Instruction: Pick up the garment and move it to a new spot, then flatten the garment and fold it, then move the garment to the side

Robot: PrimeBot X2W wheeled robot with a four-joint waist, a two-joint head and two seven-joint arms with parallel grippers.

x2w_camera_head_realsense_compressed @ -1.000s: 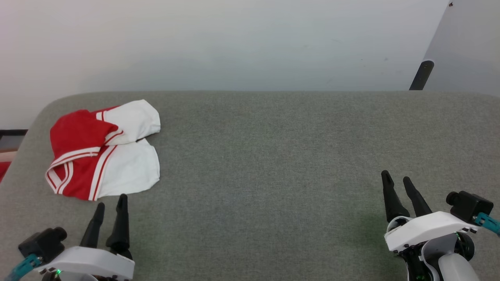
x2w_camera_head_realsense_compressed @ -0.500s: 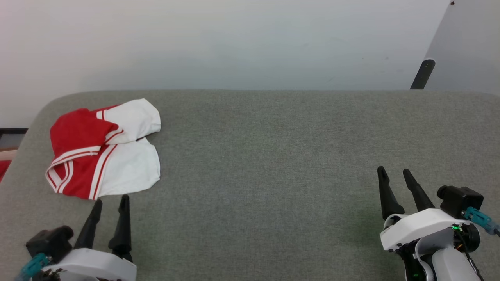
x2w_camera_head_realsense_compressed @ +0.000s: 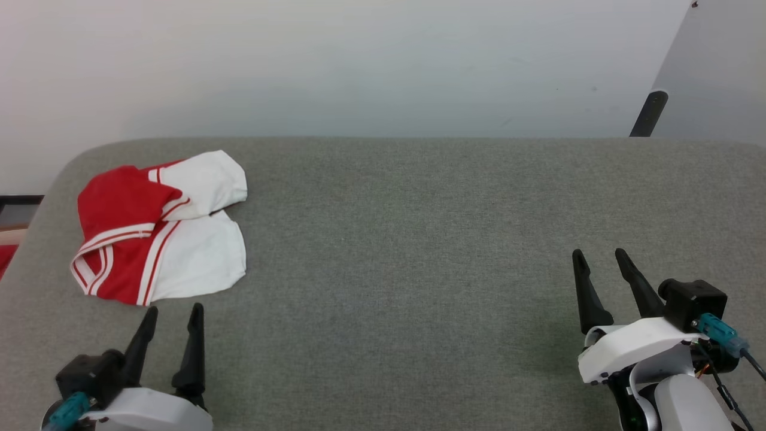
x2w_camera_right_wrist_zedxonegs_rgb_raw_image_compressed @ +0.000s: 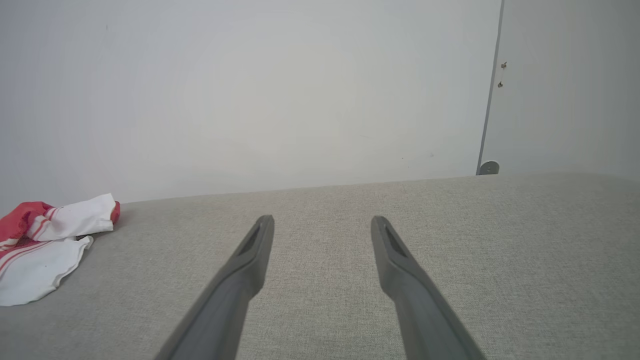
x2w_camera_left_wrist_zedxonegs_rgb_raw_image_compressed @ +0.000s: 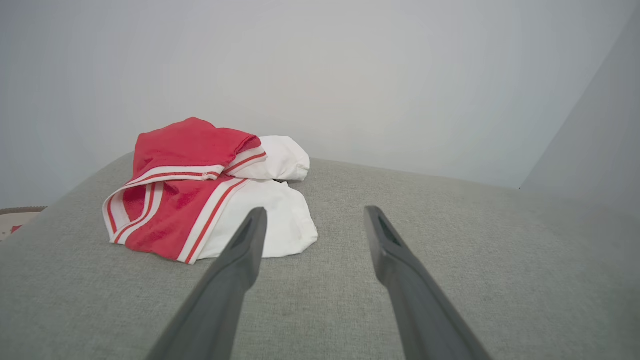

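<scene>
The garment [x2w_camera_head_realsense_compressed: 155, 230] is a red T-shirt with white sleeves and striped trim, lying folded in a compact bundle at the far left of the grey padded surface [x2w_camera_head_realsense_compressed: 407, 239]. It also appears in the left wrist view [x2w_camera_left_wrist_zedxonegs_rgb_raw_image_compressed: 200, 195] and at the left edge of the right wrist view [x2w_camera_right_wrist_zedxonegs_rgb_raw_image_compressed: 45, 245]. My left gripper [x2w_camera_head_realsense_compressed: 173, 310] stands open just in front of the garment's near edge, apart from it, with nothing between its fingers. Far off at the lower right, my right gripper [x2w_camera_head_realsense_compressed: 598, 254] is open and empty over bare surface.
A pale wall [x2w_camera_head_realsense_compressed: 359, 66] rises behind the surface's far edge. A dark post [x2w_camera_head_realsense_compressed: 646, 114] stands at the back right beside a grey panel [x2w_camera_head_realsense_compressed: 718, 72]. The surface's rounded left corner lies just beyond the garment, with a red patch [x2w_camera_head_realsense_compressed: 5, 260] below it.
My left gripper has turned a little, almost in place, and its fingers are still open. My right gripper has crept forward and slightly left. The garment lies as before.
</scene>
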